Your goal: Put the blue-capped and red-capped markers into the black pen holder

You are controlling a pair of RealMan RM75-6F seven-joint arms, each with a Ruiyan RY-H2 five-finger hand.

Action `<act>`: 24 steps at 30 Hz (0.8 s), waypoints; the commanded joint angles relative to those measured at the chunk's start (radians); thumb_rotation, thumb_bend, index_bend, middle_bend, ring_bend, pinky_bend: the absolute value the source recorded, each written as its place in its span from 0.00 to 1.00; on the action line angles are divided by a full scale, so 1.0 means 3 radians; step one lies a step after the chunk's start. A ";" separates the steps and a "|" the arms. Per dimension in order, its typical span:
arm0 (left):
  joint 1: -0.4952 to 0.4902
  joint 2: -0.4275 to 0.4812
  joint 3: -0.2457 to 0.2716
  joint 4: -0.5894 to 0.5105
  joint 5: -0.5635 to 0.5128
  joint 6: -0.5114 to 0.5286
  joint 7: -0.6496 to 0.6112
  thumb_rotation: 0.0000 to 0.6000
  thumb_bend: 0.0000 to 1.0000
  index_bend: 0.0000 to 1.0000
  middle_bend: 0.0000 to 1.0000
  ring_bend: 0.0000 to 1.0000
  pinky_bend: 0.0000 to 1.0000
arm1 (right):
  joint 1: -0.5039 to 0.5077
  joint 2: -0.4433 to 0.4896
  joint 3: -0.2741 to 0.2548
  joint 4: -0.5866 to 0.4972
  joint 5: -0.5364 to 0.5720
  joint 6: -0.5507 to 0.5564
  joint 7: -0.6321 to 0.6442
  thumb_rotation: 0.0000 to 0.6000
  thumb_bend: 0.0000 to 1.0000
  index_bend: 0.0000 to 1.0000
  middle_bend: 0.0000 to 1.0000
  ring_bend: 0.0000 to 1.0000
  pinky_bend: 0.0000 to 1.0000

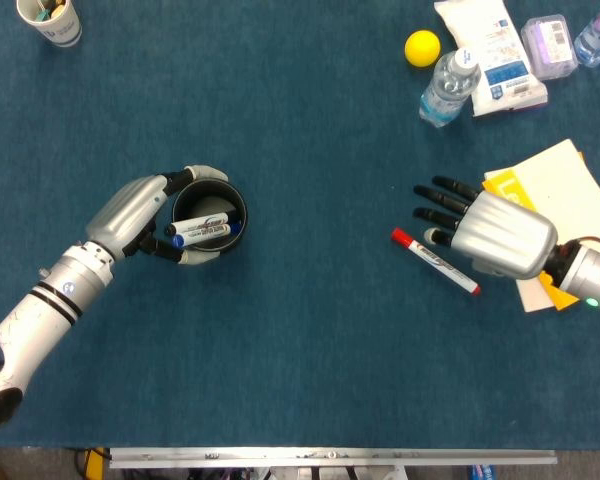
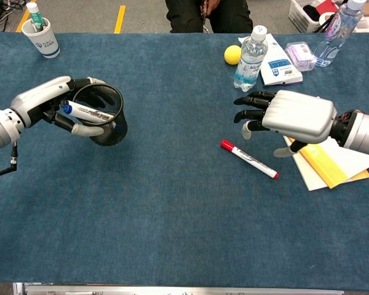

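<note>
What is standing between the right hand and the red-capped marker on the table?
Nothing visible. The right hand hovers open just above and behind the red-capped marker, which lies alone on bare blue table.
</note>
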 commanded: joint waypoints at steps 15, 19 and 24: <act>0.0014 0.0025 0.0005 -0.0041 0.0020 0.0000 -0.0027 0.90 0.17 0.22 0.35 0.30 0.22 | -0.0054 -0.0469 -0.0206 0.0710 -0.0117 0.0336 0.0013 1.00 0.13 0.40 0.24 0.06 0.14; 0.0007 0.0040 0.0001 -0.0058 0.0023 -0.0009 -0.0018 0.91 0.17 0.22 0.35 0.30 0.22 | -0.0066 -0.0516 -0.0240 0.0792 -0.0109 0.0371 0.0027 1.00 0.13 0.40 0.24 0.06 0.14; 0.0006 0.0041 0.0005 -0.0061 0.0015 -0.0028 -0.0019 0.91 0.17 0.22 0.35 0.30 0.22 | -0.0056 -0.0588 -0.0262 0.0887 -0.0105 0.0406 0.0028 1.00 0.13 0.40 0.24 0.06 0.14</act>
